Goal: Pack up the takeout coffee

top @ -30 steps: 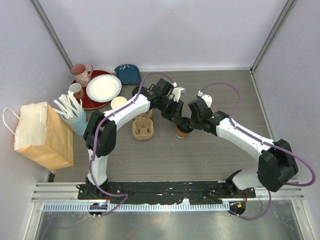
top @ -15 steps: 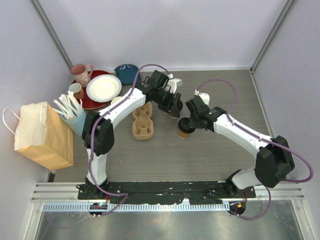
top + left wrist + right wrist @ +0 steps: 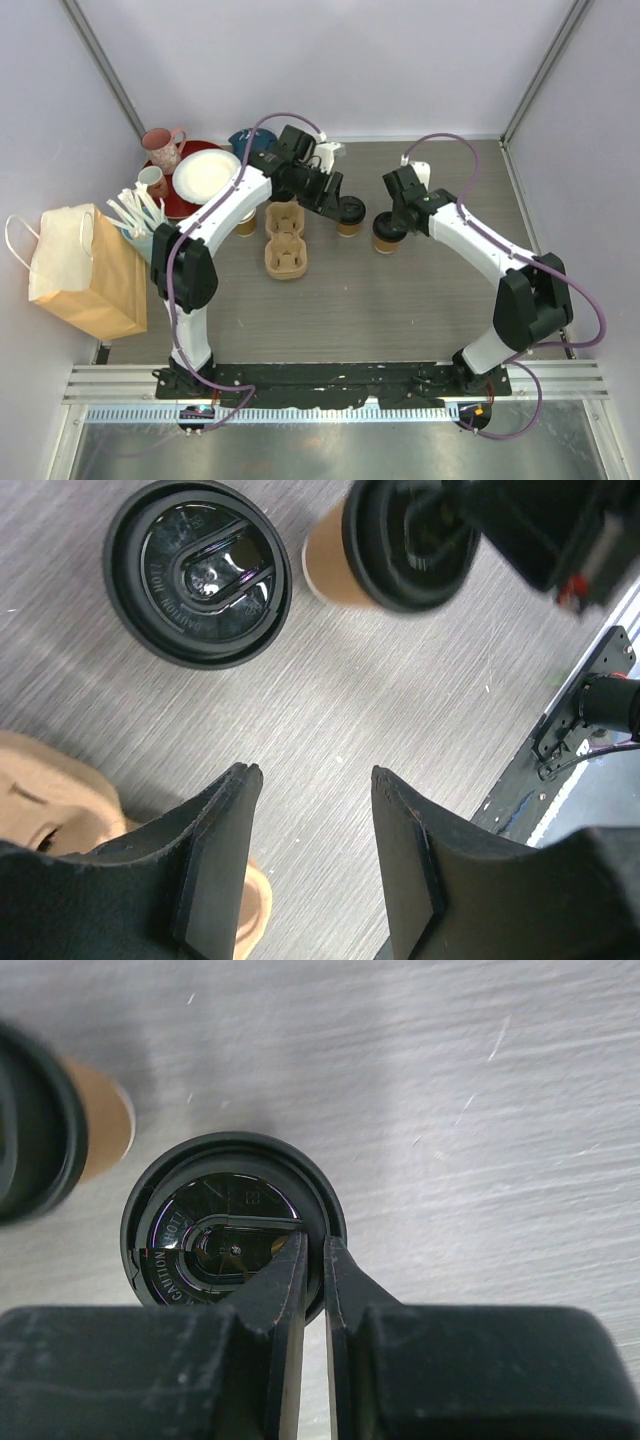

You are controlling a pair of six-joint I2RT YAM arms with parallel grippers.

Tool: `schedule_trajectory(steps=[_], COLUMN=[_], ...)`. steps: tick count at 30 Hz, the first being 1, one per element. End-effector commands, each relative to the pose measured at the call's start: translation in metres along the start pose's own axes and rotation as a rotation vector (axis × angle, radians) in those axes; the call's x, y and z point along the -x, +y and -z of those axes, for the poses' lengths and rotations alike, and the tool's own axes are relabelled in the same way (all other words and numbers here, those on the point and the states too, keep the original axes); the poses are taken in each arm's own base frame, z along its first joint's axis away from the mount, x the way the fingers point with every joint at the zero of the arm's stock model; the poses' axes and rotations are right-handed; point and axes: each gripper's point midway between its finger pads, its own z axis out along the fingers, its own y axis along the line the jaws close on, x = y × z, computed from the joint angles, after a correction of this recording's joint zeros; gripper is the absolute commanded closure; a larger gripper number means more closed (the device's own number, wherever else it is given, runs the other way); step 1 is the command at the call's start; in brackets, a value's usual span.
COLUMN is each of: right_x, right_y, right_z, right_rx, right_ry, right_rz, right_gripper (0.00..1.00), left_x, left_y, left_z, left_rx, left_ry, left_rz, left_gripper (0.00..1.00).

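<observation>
Two takeout coffee cups, tan with black lids, stand mid-table. One cup (image 3: 351, 214) stands free just past my left gripper (image 3: 335, 199), whose jaws are open and empty; in the left wrist view its lid (image 3: 198, 572) lies beyond the gripper (image 3: 315, 775). My right gripper (image 3: 393, 220) is shut on the lid rim of the other cup (image 3: 387, 239), one finger inside the rim and one outside. In the right wrist view this lid (image 3: 215, 1215) sits under the gripper (image 3: 314, 1250). It also shows in the left wrist view (image 3: 395, 540).
A tan pulp cup carrier (image 3: 285, 240) lies left of the cups. A lidless tan cup (image 3: 246, 222) stands by the left arm. A paper bag (image 3: 85, 270), a blue cup of cutlery (image 3: 150, 238), plates (image 3: 207, 176) and a pink mug (image 3: 162, 149) are at the left.
My left arm has drawn back toward the far left, and one cup now stands free beyond its open jaws. My right gripper has moved its cup right and away from me.
</observation>
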Motion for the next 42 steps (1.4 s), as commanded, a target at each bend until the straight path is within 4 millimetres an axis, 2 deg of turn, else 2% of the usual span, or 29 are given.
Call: schedule_trajectory(steps=[1, 2, 5, 9, 12, 15, 19, 20, 24, 29, 32, 35, 37, 39, 40, 42], right_x=[0.054, 0.057, 0.068, 0.069, 0.071, 0.068, 0.076, 0.081, 0.1, 0.118, 0.135, 0.148, 0.156, 0.154, 0.155, 0.147], right_y=[-0.018, -0.024, -0.026, -0.017, -0.013, -0.011, -0.01, -0.009, -0.006, -0.005, -0.003, -0.001, -0.001, 0.006, 0.006, 0.009], right_z=[-0.011, -0.02, -0.031, -0.054, -0.06, -0.062, -0.053, -0.048, -0.036, -0.025, -0.009, 0.011, 0.026, 0.035, 0.042, 0.045], right_rx=[-0.042, -0.06, -0.074, -0.073, -0.064, -0.061, -0.047, -0.039, -0.021, -0.012, 0.017, 0.057, 0.088, 0.141, 0.159, 0.183], right_ry=[-0.095, -0.087, -0.092, -0.056, -0.048, -0.037, -0.059, -0.071, -0.113, -0.143, -0.181, -0.22, -0.249, -0.249, -0.261, -0.248], right_rz=[-0.032, -0.032, -0.039, -0.033, -0.036, -0.036, -0.054, -0.061, -0.074, -0.068, -0.069, -0.071, -0.077, -0.064, -0.063, -0.054], right_gripper=[0.99, 0.99, 0.99, 0.99, 0.99, 0.96, 0.78, 0.7, 0.57, 0.44, 0.37, 0.33, 0.31, 0.3, 0.3, 0.3], left_x=[0.026, 0.026, 0.026, 0.026, 0.024, 0.019, 0.016, 0.016, 0.017, 0.011, 0.002, -0.006, -0.012, -0.019, -0.022, -0.034], left_y=[-0.009, -0.009, 0.001, 0.009, 0.013, 0.008, 0.001, -0.001, -0.005, 0.007, 0.019, 0.03, 0.036, 0.048, 0.047, 0.061], left_z=[0.057, 0.064, 0.076, 0.094, 0.103, 0.117, 0.135, 0.138, 0.152, 0.167, 0.178, 0.2, 0.223, 0.247, 0.262, 0.289], left_rx=[0.039, 0.046, 0.069, 0.096, 0.108, 0.114, 0.137, 0.138, 0.157, 0.218, 0.261, 0.318, 0.381, 0.497, 0.556, 0.709], left_ry=[-0.11, -0.116, -0.126, -0.143, -0.141, -0.13, -0.129, -0.131, -0.141, -0.128, -0.11, -0.112, -0.123, -0.123, -0.141, -0.122], left_rz=[-0.098, -0.105, -0.095, -0.091, -0.12, -0.157, -0.211, -0.221, -0.253, -0.26, -0.234, -0.194, -0.18, -0.179, -0.183, -0.152], left_gripper=[0.46, 0.46, 0.46, 0.46, 0.46, 0.46, 0.44, 0.44, 0.42, 0.4, 0.38, 0.37, 0.37, 0.36, 0.35, 0.33])
